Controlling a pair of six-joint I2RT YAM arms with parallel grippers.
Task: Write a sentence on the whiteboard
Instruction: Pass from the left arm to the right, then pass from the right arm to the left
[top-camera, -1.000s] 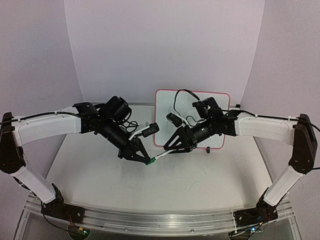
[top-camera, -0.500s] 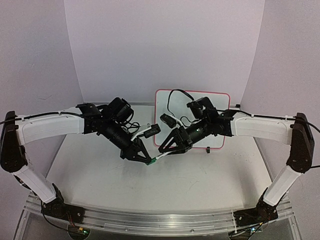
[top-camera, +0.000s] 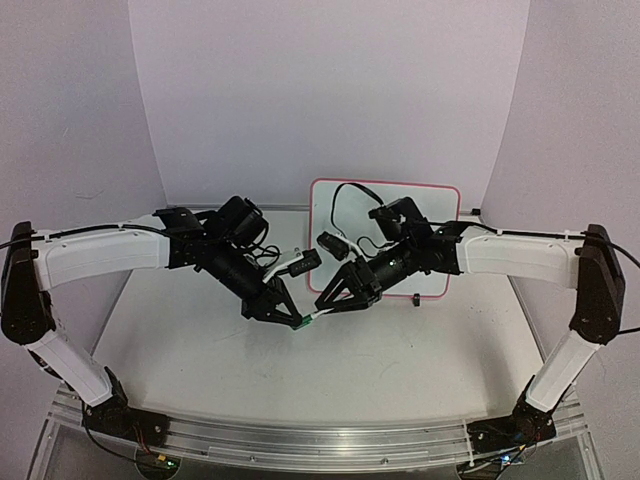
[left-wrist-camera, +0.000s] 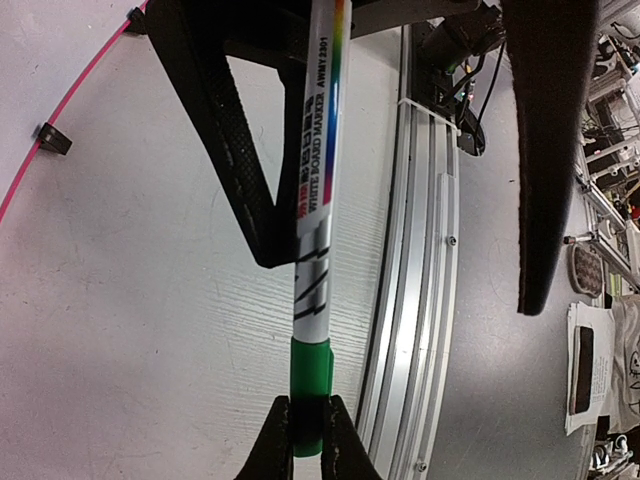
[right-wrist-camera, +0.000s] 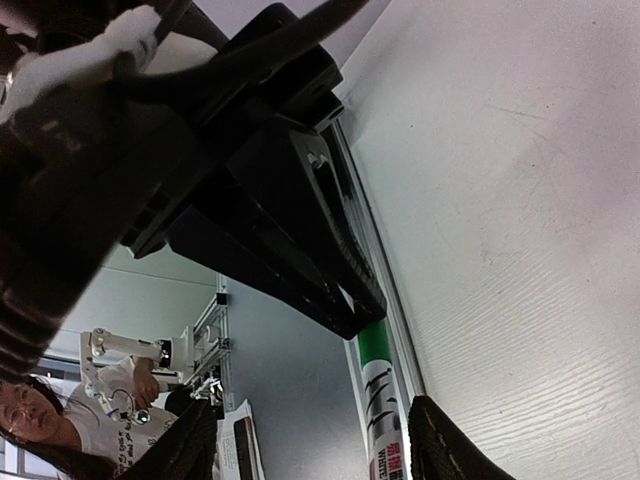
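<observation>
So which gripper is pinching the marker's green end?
The left gripper, shut on the marker at its green end; the right gripper straddles the barrel, fingers apart.

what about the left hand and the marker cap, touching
Touching. The left wrist view shows the left hand pinching the marker's green cap from both sides.

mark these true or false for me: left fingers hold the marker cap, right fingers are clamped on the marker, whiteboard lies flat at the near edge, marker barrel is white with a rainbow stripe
1. The left fingers pinch the marker by its green cap. True.
2. The right fingers are clamped tight on the marker. False: they stand apart on either side of the barrel.
3. The whiteboard lies flat at the near edge of the table. False: it stands at the back, behind the right arm.
4. The marker barrel is white with a rainbow stripe. True.
</observation>
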